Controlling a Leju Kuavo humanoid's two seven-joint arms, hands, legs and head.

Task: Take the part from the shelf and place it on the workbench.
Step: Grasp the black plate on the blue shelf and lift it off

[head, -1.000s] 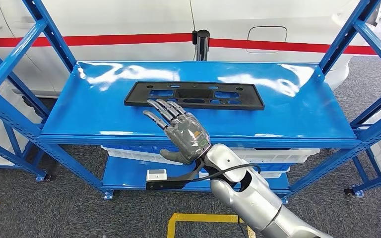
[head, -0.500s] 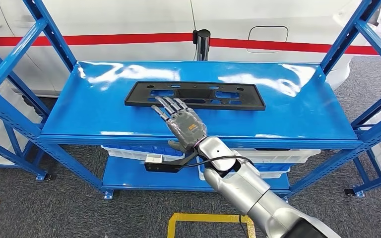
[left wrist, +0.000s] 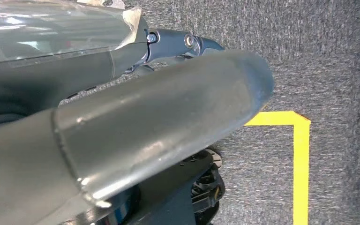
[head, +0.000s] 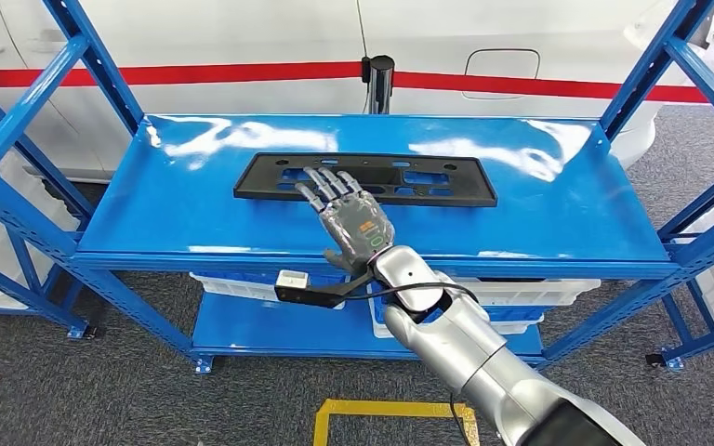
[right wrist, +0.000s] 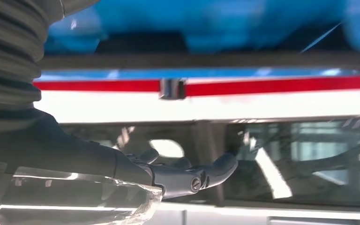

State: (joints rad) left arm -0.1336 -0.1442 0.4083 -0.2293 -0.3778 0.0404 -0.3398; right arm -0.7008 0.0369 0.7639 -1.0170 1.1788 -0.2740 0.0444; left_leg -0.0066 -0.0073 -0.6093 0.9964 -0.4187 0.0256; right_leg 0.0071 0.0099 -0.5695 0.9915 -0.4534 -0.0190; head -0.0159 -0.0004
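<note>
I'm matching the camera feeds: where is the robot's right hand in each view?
Head view: right hand at centre, fingers over the black part.
Right wrist view: right hand, lower left.
Left wrist view: not in it.
Shared landmark: red stripe.

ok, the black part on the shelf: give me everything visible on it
The black part is a long, flat, rectangular plate, matte, plastic by its look, with several rectangular and slotted cutouts along it and a raised rim. It lies flat on the top deck of the blue shelf, long side across the shelf, near the centre. The right hand reaches over its near edge, fingers spread above the middle; contact cannot be confirmed.
</note>
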